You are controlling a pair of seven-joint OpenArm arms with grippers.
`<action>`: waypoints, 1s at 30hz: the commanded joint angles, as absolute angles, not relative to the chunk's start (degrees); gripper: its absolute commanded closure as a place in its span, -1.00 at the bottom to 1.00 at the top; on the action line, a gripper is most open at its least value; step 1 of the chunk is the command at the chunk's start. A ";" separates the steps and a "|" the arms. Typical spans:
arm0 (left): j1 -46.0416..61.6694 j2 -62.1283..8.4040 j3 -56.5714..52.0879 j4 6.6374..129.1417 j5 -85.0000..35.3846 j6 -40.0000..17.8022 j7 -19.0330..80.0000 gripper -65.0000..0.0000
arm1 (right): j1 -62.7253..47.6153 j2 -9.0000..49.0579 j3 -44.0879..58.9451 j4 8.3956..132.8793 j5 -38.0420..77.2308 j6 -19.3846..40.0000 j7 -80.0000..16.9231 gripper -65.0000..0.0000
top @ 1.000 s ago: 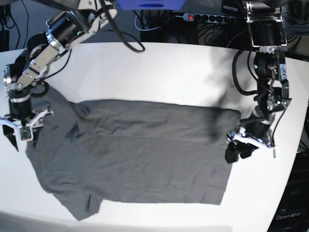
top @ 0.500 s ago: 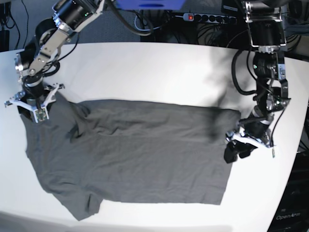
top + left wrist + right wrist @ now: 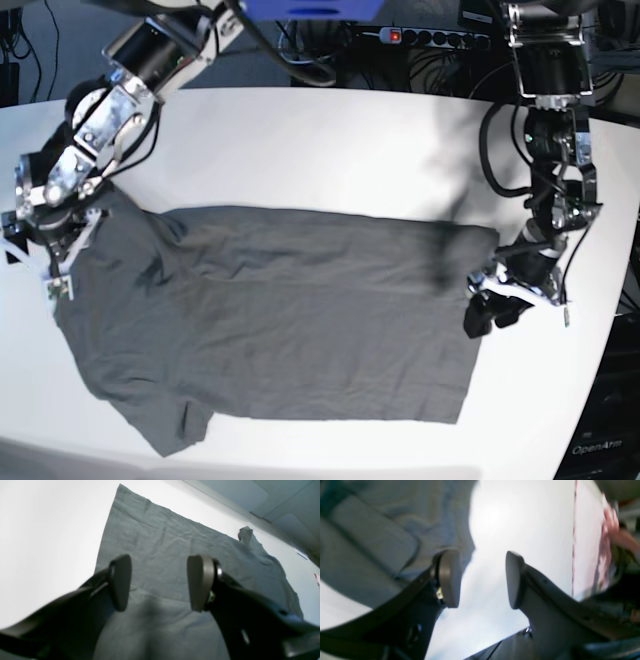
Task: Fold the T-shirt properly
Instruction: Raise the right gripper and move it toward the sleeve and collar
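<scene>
1. A dark grey T-shirt [image 3: 270, 320] lies spread flat across the middle of a white table [image 3: 330, 150] in the base view, its hem toward the right of the frame, collar end toward the left, one sleeve pointing to the lower left.
2. No fold is visible anywhere in the fabric; judged from this, the task is at its very start, with every fold left to make.
3. The left gripper [image 3: 160, 582] hovers at the hem edge, right of centre in the base view, its jaws spread apart and holding nothing, grey cloth showing between them.
4. The right gripper [image 3: 481, 580], at the far left of the base view near the shoulder, likewise stands parted and empty, over bare table just beside the shirt's edge.
5. Both arms appear poised at opposite ends of the garment, likely to take hold for a first fold.
</scene>
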State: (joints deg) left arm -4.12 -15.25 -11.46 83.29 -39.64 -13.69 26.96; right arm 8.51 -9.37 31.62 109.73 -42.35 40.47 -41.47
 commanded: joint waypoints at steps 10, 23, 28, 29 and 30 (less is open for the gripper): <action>-5.23 -15.08 -11.74 84.44 -40.31 -14.29 25.63 -0.08 | 16.31 -9.00 31.52 110.81 -35.65 40.00 -56.13 0.14; -5.14 -14.81 -11.65 84.35 -40.04 -14.29 25.71 -0.08 | 9.71 -9.00 19.82 110.64 -25.36 40.00 -64.48 0.14; -5.14 -14.90 -11.65 84.35 -40.22 -14.29 25.80 -0.08 | 11.74 -9.00 18.15 110.64 -23.69 40.00 -73.80 0.14; -5.14 -14.90 -11.65 84.53 -40.22 -14.29 25.80 -0.08 | 12.26 -9.00 18.15 110.64 -22.99 40.00 -76.00 0.14; -4.88 -14.90 -11.65 84.53 -40.22 -14.29 25.89 -0.08 | 12.79 -9.00 18.15 110.64 -22.81 40.00 -78.20 0.14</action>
State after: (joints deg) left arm -3.95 -14.31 -11.46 83.29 -39.42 -13.69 27.16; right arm 11.81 -9.26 18.35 109.73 -22.63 40.12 -78.30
